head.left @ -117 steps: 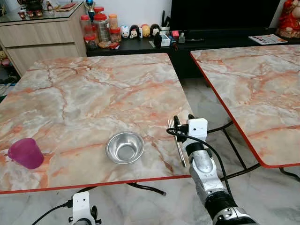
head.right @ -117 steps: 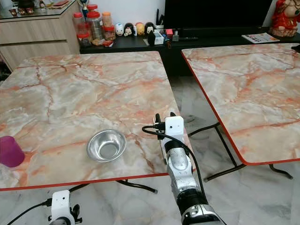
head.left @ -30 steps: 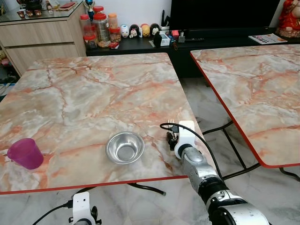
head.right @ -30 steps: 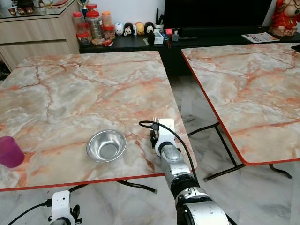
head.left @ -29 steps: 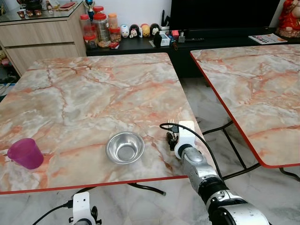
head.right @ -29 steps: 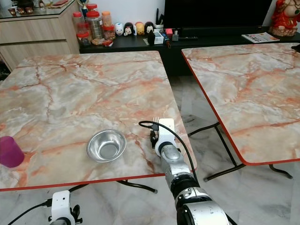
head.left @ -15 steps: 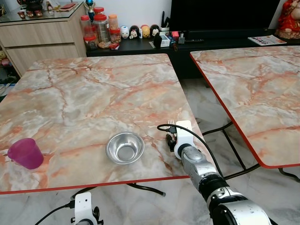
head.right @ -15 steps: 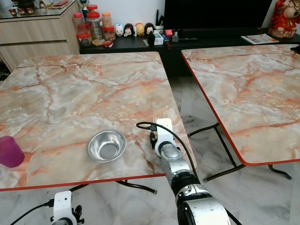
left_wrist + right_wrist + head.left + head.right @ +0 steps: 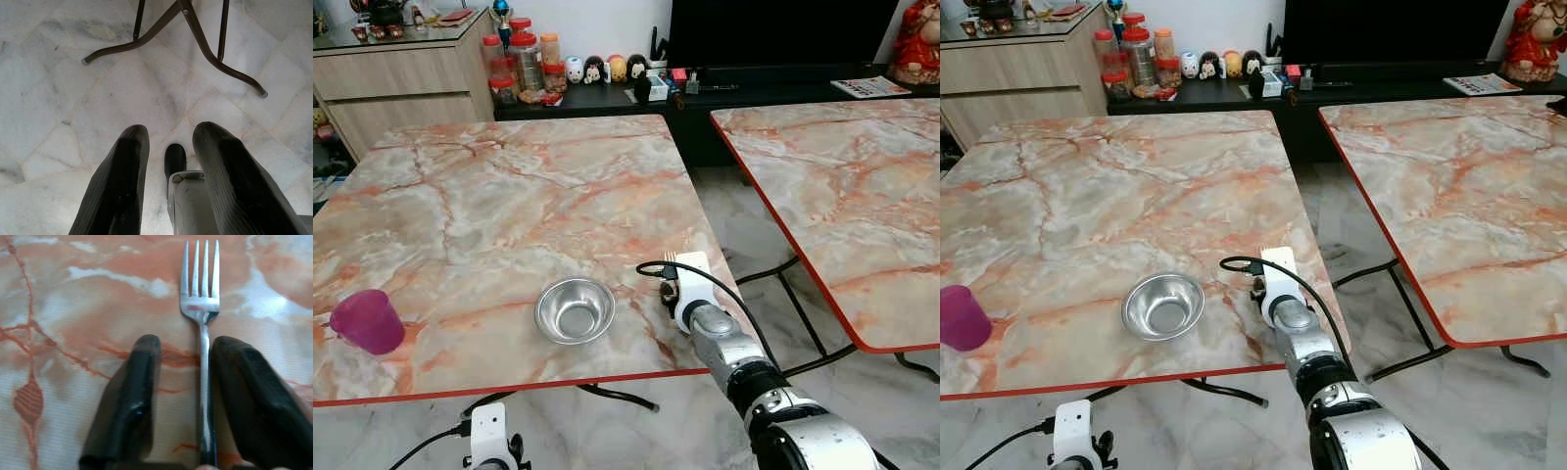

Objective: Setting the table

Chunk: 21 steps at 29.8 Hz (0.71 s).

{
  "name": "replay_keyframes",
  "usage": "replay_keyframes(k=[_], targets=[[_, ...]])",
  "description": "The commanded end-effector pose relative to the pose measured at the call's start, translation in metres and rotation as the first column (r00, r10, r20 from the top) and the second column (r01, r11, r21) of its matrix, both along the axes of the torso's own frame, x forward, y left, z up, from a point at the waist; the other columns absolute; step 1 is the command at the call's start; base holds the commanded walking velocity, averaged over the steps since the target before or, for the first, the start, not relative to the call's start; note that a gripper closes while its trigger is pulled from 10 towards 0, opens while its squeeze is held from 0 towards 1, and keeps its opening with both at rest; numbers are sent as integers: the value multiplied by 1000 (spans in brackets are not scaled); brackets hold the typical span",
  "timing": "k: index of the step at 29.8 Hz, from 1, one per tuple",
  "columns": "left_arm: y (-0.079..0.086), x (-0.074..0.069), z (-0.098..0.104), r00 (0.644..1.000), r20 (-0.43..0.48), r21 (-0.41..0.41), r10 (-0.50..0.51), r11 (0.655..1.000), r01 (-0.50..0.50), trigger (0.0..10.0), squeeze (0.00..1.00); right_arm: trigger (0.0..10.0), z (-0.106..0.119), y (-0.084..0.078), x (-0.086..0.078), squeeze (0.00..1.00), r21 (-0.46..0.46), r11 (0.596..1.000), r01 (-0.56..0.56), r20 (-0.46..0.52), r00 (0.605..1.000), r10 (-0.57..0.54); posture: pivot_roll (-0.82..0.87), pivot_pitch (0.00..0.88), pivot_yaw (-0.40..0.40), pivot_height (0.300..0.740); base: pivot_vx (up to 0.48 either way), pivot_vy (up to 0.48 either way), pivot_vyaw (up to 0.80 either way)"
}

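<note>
While my right gripper [image 9: 178, 396] sits low on the near table [image 9: 509, 196], notes by landmark, the steel bowl [image 9: 575, 309]:

Right gripper: just to the right of the bowl, near the table's front right corner, resting over the fork [image 9: 201, 308]. Fingers [image 9: 129, 401] spread, one on each side of the handle, which lies close against one of them. Not yet clamped, as far as I can see.

Left gripper [image 9: 168, 161]: hangs idle below the table edge, down and left of the bowl, fingers apart and holding nothing, marble floor [image 9: 73, 98] beneath.

Fork: flat on the marble, tines pointing away from me, just right of the bowl. Plain bright metal, four straight tines, slim handle; a small reddish fleck at the neck, maybe a reflection.

Bowl: upright, empty, shiny, near the front edge.

Pink cup [image 9: 368, 320]: well to the left of the bowl, near the front left corner, upright.

Progress, my judgement: bowl, fork and cup are all on the table, so the setting is partly laid. Fork placement looks nearly settled; the cup sits far from the bowl and may want bringing closer.
</note>
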State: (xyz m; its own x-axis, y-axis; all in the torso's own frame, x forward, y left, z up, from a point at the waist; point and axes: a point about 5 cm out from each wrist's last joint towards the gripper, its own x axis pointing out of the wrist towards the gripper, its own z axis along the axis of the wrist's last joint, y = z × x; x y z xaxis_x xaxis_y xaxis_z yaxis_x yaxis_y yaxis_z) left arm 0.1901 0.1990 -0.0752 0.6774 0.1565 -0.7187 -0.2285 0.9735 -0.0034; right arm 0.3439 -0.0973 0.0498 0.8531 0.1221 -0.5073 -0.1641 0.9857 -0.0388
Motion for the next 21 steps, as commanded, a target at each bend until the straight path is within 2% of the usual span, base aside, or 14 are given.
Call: replay_keyframes(k=[1,21], targets=[[0,-1,-1,1000,-11,-9,10,1000,-10,10000,0,0,-12,-5,-7,0,-23,1000,10,-65,998,-12,-10,0,-2,740,0,0,0],[1,0,-1,1000,-8,-14,12,1000,-12,10000,0,0,-7,0,-4,0,1,1000,-5,-39,999,5,-9,0,4,740,0,0,0]])
